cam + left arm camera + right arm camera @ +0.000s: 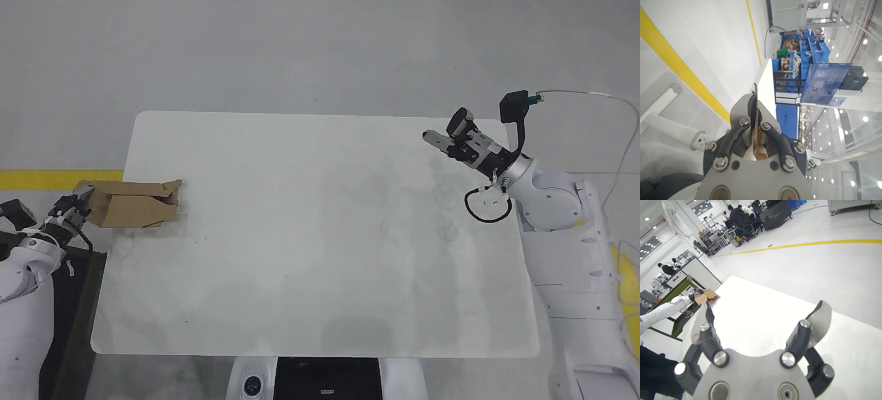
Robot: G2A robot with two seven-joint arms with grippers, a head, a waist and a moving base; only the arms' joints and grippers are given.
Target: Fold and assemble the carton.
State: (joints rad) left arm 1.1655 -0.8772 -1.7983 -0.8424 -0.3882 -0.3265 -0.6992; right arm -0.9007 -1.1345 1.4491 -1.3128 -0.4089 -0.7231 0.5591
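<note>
– where is the carton found?
– it is seen flattened, held up over the left edge of the tabletop, part above the surface and part beyond it.
– is it held?
– one cardboard edge is pinched between the closed jaws of the left gripper, just off that same edge of the tabletop. the right gripper is placed above the far right corner of the tabletop, its jaws spread wide with nothing in them.
– which step is judged to be in hand?
– the very start: the carton is only gripped at its edge, and no panel looks opened or folded yet.
– what is called for next?
– probably the carton must be drawn toward the middle of the tabletop, where it can be reached by the right gripper and opened up.
</note>
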